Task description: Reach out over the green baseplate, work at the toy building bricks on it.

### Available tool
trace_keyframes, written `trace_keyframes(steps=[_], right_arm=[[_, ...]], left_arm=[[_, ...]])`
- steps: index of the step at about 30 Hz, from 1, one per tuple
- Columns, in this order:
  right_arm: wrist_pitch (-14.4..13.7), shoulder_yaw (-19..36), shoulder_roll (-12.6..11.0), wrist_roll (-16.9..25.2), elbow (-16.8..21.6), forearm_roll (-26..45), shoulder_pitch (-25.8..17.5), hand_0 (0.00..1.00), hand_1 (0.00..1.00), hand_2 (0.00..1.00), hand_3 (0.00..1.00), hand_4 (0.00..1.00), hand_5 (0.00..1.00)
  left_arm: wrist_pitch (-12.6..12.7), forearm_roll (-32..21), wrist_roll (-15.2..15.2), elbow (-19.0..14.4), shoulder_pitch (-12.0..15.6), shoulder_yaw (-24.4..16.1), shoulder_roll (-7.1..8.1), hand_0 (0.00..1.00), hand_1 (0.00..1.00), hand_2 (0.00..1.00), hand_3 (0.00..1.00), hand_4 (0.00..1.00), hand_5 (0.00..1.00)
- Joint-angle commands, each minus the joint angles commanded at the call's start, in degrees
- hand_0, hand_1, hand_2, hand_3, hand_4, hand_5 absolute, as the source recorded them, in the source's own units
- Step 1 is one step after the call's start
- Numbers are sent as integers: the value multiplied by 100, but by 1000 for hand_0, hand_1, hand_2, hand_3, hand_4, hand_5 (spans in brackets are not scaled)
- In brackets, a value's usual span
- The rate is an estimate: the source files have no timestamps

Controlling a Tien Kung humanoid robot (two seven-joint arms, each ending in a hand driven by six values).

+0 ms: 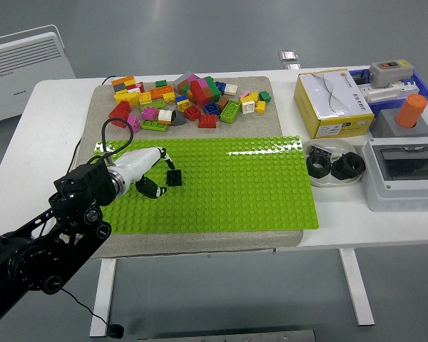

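Note:
The green baseplate [242, 182] lies on a grey mat, bare but for one black brick. My left hand [159, 177] reaches in from the lower left and hovers over the plate's left part, white-backed with black fingers [173, 178] hanging loosely spread and holding nothing. A heap of loose toy bricks [189, 100] in many colours lies on the mat beyond the plate's far edge, apart from the hand. My right arm is out of sight.
A yellow and white box [332, 103] stands at the right. A white dish [333, 174] with two black rings sits beside the plate's right edge. A grey switch box [406, 171] and an orange cylinder [412, 110] are farther right. A white heater [25, 68] stands behind the table.

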Motion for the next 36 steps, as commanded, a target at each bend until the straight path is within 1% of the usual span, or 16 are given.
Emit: trace_keyframes(steps=[1, 4, 7, 15, 23, 28, 36], right_arm=[[-1, -1, -1, 0, 0, -1, -1, 695, 687, 820, 857, 846, 998], [-3, -4, -5, 3, 0, 1, -3, 695, 687, 820, 857, 846, 998], [-5, -11, -5, 5, 0, 8, -2, 696, 687, 821, 856, 846, 998], [-10, -49, -1, 7, 0, 43, 3, 696, 685, 820, 856, 846, 998], [-16, -74, 9, 8, 0, 60, 7, 696, 687, 821, 856, 846, 998], [-20, -90, 17, 6, 0, 70, 12, 696, 682, 819, 857, 846, 998], [-30, -148, 28, 5, 0, 114, 9, 696, 684, 820, 856, 846, 998]], left_arm=[[5, 20, 0, -65, 12, -7, 9, 998, 998, 998, 662, 714, 18], [0, 62, 13, -226, 52, 4, 37, 998, 998, 998, 662, 714, 18], [-5, 61, 18, -235, 76, 41, 39, 998, 998, 998, 656, 704, 15], [29, -90, -9, -5, 69, 79, 38, 998, 998, 998, 654, 700, 12], [161, -256, -89, 303, 5, 219, 4, 998, 998, 998, 652, 693, 8], [239, -314, -135, 383, -12, 326, -23, 998, 998, 998, 647, 686, 7], [317, -256, -185, 507, -20, 344, -85, 998, 998, 998, 643, 681, 5]])
